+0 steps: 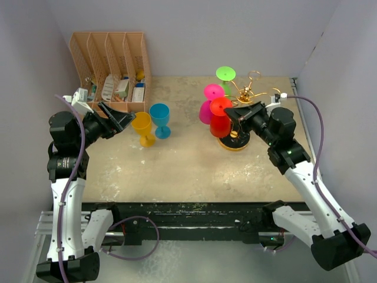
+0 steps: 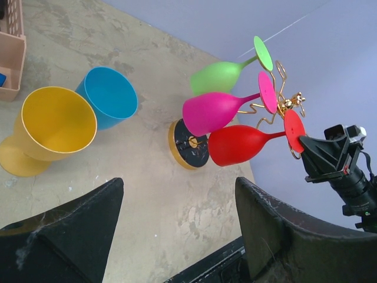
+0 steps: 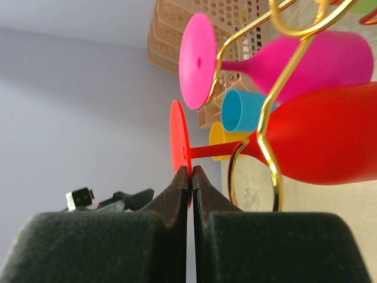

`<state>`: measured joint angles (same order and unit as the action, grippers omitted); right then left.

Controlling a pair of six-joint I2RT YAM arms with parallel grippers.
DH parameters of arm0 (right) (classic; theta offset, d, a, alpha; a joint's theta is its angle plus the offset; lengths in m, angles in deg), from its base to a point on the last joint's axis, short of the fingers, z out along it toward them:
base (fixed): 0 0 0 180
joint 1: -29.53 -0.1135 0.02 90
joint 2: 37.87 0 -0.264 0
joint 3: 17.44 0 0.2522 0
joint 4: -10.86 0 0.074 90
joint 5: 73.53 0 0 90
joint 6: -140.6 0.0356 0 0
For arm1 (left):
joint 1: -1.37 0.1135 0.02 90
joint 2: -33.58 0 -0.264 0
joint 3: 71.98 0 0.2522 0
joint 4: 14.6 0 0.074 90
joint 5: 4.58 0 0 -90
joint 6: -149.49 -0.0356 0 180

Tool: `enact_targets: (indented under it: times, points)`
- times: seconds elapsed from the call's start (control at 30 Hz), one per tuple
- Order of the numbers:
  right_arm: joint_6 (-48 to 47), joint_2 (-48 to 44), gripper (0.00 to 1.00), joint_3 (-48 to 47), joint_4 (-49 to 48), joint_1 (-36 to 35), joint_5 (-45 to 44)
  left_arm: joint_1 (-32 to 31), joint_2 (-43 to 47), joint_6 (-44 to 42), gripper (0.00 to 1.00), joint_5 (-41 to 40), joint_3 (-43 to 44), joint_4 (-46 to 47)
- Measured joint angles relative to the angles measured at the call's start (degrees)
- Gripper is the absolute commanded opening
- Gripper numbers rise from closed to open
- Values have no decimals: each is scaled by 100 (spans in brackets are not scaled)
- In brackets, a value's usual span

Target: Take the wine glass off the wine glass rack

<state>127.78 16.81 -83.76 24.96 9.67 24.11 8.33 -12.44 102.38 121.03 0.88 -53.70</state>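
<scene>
A yellow goblet (image 1: pixel 143 125) stands beside a blue goblet (image 1: pixel 159 115) (peach organizer (image 1: pixel 109 54) nearby).

Lost the bowl rim of the red plastic wine glass (image 3: pixel 330 141) past the right wrist view's right edge. Caught only a corner of the peach slotted plastic organiser (image 2: pixel 10 59) in the left wrist view; could not tell its contents.

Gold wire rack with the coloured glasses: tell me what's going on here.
The right gripper has its jaws shut on the round foot of the red plastic wine glass, which hangs on the gold wire rack. The left gripper is open, empty, by the upright yellow plastic glass and blue plastic glass.
</scene>
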Motion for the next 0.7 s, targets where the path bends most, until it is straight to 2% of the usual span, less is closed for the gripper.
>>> enact_targets:
  times: [0.2,0.4,0.47,0.57,0.7]
  points:
    - [-334,-35,0,-289,162,0,610,0,9,2,80,33,0,0]
    - [-973,273,0,-905,236,-166,1790,0,46,0,80,170,2,-52]
    - [-1314,584,0,-1250,291,-492,2146,0,63,0,80,205,4,-87]
    - [-1945,1169,0,-1816,514,-1397,2518,0,105,-2,79,234,7,-173]
    - [-2863,1818,0,-2618,1176,-2306,2664,0,131,-17,80,197,155,-479]
